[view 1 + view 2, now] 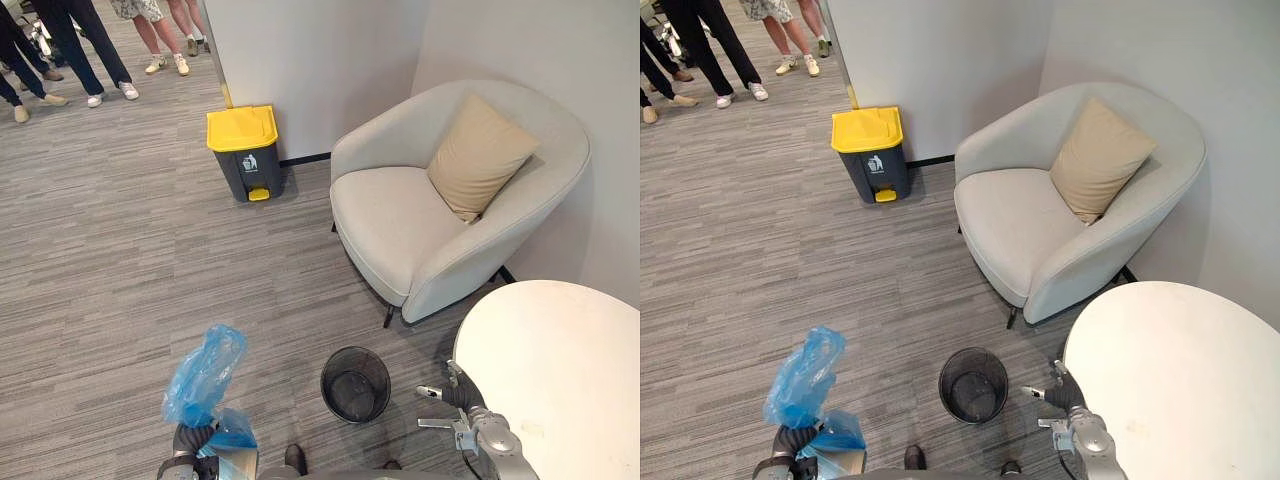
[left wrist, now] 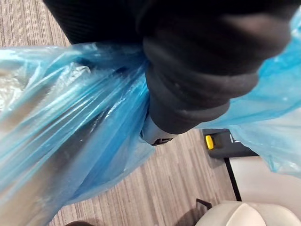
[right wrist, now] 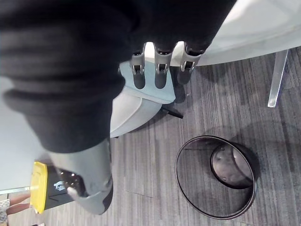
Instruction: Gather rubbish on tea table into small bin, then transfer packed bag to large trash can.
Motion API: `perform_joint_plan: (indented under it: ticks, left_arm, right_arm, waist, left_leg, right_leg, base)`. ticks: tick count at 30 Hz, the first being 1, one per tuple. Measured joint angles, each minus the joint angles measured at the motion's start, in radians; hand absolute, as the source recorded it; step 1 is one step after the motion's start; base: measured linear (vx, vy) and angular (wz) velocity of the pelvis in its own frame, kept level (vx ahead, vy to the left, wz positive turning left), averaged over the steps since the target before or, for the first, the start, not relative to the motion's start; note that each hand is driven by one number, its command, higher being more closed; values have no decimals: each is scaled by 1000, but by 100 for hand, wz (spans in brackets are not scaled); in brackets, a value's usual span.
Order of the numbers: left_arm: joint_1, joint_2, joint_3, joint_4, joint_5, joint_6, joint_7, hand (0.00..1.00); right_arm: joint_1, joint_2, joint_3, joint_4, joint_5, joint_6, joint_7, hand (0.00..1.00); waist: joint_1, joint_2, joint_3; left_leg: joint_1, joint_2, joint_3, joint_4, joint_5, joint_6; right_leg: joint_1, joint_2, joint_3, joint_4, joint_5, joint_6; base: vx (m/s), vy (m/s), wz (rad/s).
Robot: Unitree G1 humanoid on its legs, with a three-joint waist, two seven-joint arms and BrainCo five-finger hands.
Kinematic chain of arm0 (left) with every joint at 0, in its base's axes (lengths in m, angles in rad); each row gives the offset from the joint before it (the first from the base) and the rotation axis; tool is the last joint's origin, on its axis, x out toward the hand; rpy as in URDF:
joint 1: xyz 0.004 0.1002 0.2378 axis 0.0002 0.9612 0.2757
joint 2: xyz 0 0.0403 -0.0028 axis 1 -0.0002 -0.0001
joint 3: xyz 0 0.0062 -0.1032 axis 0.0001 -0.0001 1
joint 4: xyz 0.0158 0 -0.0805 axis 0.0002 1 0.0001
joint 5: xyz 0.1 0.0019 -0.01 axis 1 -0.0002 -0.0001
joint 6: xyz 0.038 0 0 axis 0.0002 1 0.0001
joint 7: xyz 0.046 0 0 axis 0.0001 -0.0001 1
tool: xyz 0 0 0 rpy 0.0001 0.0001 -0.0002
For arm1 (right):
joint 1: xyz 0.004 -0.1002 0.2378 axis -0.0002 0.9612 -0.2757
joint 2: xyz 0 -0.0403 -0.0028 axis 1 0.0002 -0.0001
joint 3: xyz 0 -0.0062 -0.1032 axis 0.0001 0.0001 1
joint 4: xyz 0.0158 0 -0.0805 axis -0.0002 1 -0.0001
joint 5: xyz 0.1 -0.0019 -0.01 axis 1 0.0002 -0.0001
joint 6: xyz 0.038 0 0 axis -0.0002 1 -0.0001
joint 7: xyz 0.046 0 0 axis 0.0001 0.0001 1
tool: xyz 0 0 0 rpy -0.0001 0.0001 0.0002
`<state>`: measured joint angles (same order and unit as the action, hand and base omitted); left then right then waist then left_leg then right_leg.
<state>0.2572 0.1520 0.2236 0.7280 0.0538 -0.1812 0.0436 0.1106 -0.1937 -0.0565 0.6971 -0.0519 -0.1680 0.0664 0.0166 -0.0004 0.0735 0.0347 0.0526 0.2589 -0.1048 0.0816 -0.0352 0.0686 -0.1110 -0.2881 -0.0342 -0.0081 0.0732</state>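
- Blue bag (image 1: 205,375), nearest the lens, is shown bunched at its neck in the left hand (image 1: 192,438); the fingers are closed round the gathered film, and the loose top stands above the fist.
- Handling is judged as follows: thin, crinkled, translucent plastic; soft and shapeless, probably light, slippery and easily torn; hold is best taken at the gathered neck, where the film is layered thickest.
- Right hand (image 3: 161,75) is shown beside the tea table (image 1: 560,370); its fingers are straight and relaxed, and nothing is held.
- Small bin (image 1: 355,383) is a round black mesh basket, set on the floor between the two hands and just beside the table; no liner is seen in it.
- Large trash can (image 1: 245,150), a rigid grey pedal bin with a shut yellow lid, is placed against the wall, well apart from the bag; the lid is judged to need opening before release.
- Surroundings are noted: a smooth white round table top; a rounded cream upholstered armchair (image 1: 420,230) with a tan cushion (image 1: 480,155); grey striped carpet (image 1: 120,250); legs of people (image 1: 90,50) at the far left.
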Motion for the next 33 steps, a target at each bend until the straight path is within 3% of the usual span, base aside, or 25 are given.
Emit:
perform_joint_plan:
  ticks: [9, 12, 16, 17, 19, 20, 22, 25, 28, 29, 30, 32, 33]
  left_arm:
    - [0, 1, -27, 11, -1, 0, -9, 100]
    - [-25, 14, -40, 10, -1, 0, -22, 100]
    - [-88, 58, -46, -15, -3, 0, -21, 100]
    - [-90, 72, -45, -43, -3, -2, -20, 100]
    - [-87, 83, -41, -58, -4, -2, -17, 100]
    - [-82, 83, -37, -63, -4, -2, -16, 100]
    - [-81, 68, -33, -69, -16, 1, -7, 100]
    - [-94, 27, -37, -72, -26, 0, 5, 100]
    - [-101, 15, -64, -74, -48, 1, 25, 100]
    - [-124, 10, -77, -78, -48, 2, 24, 100]
    - [-123, -2, -77, -88, -48, 2, 24, 100]
    - [-121, -7, -78, -90, -47, 2, 24, 100]
    - [-125, -6, -76, -90, -47, 2, 24, 100]
  right_arm:
    - [-33, -14, 19, 55, -63, 18, -4, 0]
    - [-59, -14, 26, 68, -78, 20, -17, 0]
    - [-55, -12, 32, 70, -78, 22, -30, 0]
    - [-55, -11, 39, 69, -78, 22, -36, 0]
    - [-53, -11, 48, 70, -76, 21, -44, 0]
    - [-59, -12, 51, 69, -76, 21, -44, 0]
    - [-100, -20, 62, 67, -75, 17, -50, 0]
    - [-149, -30, 56, 66, -74, 18, -68, 0]
    - [-141, -29, 51, 58, -73, 21, -83, 0]
    - [-131, -22, 21, 45, -71, 21, -87, 0]
    - [-121, -17, 12, 20, -64, 23, -90, 0]
    - [-92, -20, -6, 1, -63, 22, -90, 0]
    - [-75, -18, -16, 3, -63, 24, -89, 0]
  waist:
    - [0, 8, 24]
    - [1, 11, 43]
    - [-2, 6, 62]
    - [-2, -1, 63]
    - [3, -13, 62]
    - [8, -30, 58]
    - [57, -21, 57]
    - [56, 32, 94]
    - [54, 34, 102]
    - [47, 12, 113]
    - [51, 1, 117]
    - [42, -7, 118]
    - [21, 8, 109]
  left_leg:
    - [14, 1, 27, 0, -6, 0]
    - [-24, -4, 30, 7, -4, 3]
    - [-95, -9, -50, 46, -4, 17]
    - [-112, -7, -75, 56, -4, 22]
    - [-120, -29, -123, 78, 12, 33]
    - [-126, -34, -127, 86, 14, 31]
    - [-190, -23, -145, 115, 26, 13]
    - [-252, 14, -227, 119, 69, -17]
    - [-268, 2, -243, 77, 206, -99]
    - [-291, -1, -196, 157, 157, -69]
    - [-309, 3, -134, 305, 44, 0]
    - [-292, 20, -103, 414, -72, -3]
    - [-250, 45, -88, 416, -139, -11]
  right_leg:
    - [-13, -2, 32, 24, -5, 0]
    - [-106, -22, 49, 154, -52, 2]
    - [-169, -38, 74, 259, -61, 6]
    - [-163, -45, 85, 283, -96, 33]
    - [-152, -48, 155, 410, -202, 39]
    - [-148, -49, 162, 395, -206, 37]
    - [-137, -15, 176, 276, -198, 16]
    - [-121, 25, 96, 210, -149, -14]
    - [-110, 28, 26, 217, -140, -38]
    - [-120, -2, -11, 206, -133, -54]
    - [-121, -21, -30, 212, -130, -56]
    - [-122, -34, -66, 217, -126, -57]
    - [-123, -35, -106, 222, -122, -52]
  base:
    - [-3, 4, -9]
    - [-34, 32, -7]
    - [-18, 29, 55]
    - [8, 10, 85]
    - [45, -55, 98]
    - [38, -83, 70]
    - [-54, -95, 21]
    - [-110, -90, 61]
    - [-159, -89, 77]
    - [-181, -60, 73]
    - [-147, -44, 68]
    - [-95, 0, 68]
    - [-84, 63, 82]
